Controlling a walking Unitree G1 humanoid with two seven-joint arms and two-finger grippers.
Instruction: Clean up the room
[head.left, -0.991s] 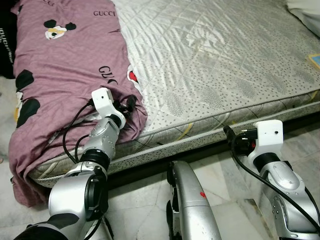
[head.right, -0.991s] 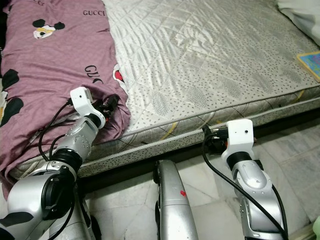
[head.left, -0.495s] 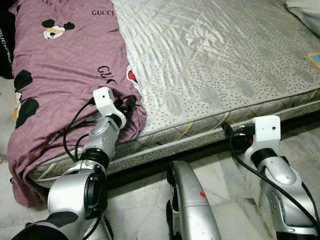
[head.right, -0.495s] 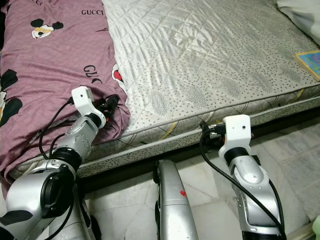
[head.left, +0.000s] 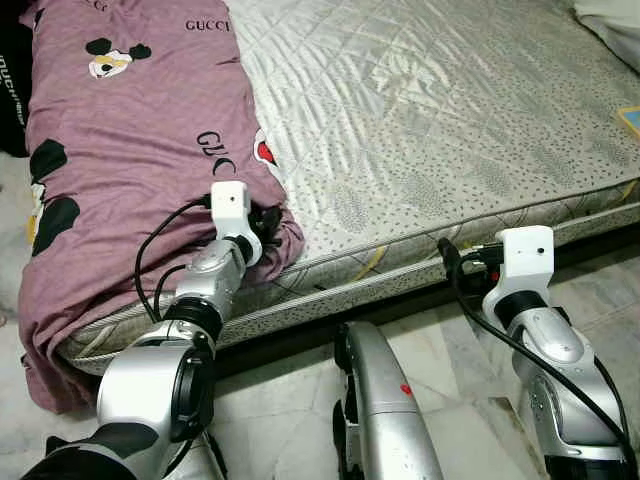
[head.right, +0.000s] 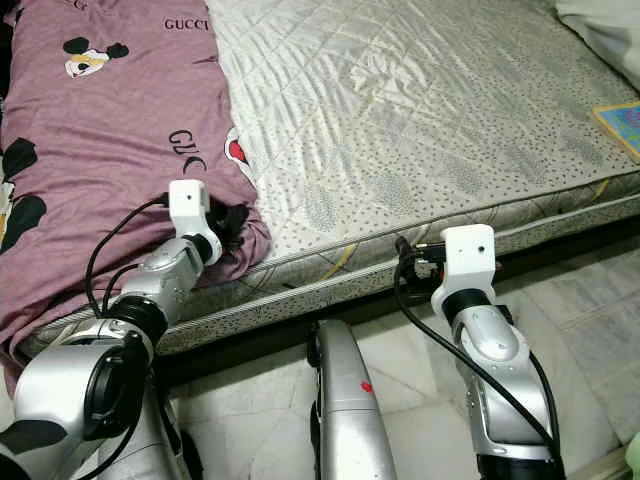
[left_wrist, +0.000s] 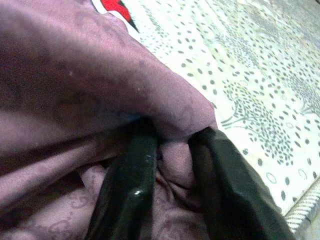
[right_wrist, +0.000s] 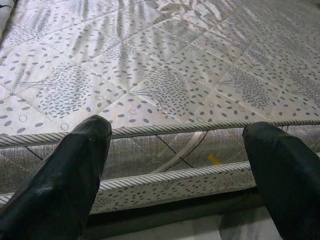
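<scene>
On mattress, left end effector pinching blanket

Bare quilted mattress with dotted leaf print, low to pale marble floor, soft even light

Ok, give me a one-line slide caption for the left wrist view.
Left gripper pinching a fold of the purple blanket at the edge of the dotted mattress.

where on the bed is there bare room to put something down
The quilted mattress lies bare from the purple blanket's edge across to the blue book. The crowded part is the robot's left, where the left gripper pinches the blanket.
</scene>
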